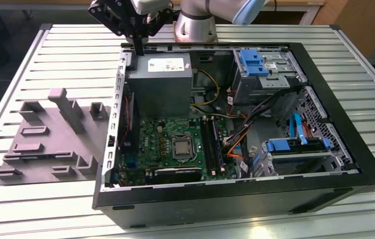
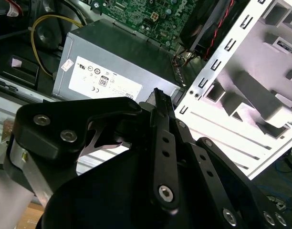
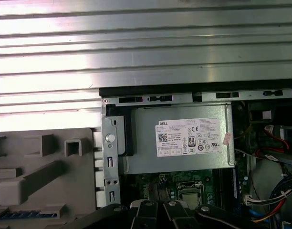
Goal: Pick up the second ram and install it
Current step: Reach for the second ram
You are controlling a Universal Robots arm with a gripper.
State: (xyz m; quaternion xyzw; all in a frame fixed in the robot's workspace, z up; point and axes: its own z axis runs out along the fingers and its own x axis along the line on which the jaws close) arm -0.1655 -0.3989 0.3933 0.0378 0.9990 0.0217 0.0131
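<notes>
The open computer case (image 1: 240, 201) lies on one slatted table (image 1: 61, 37); every place here is given from that case. Just inside its near wall sits one green motherboard (image 1: 157, 142) carrying one square processor (image 1: 183, 147). Beyond the board, one grey power supply (image 1: 157, 84) stands against the case's far wall.

Outside the case, touching its side wall on the exterior view's left, lies one pale grey tray (image 1: 14, 167) with upright blocks. In the first wrist view the second ram (image 3: 26, 214) appears as a single thin bluish-dark strip lying in that tray. Its long axis is level and points straight at the case's side wall.

Farthest off, the one gripper (image 1: 139, 51) hangs over the case's far rim beside the power supply, pointing down. In the second wrist view its fingers (image 2: 161, 143) are pressed together at the tips, well apart from the ram.
</notes>
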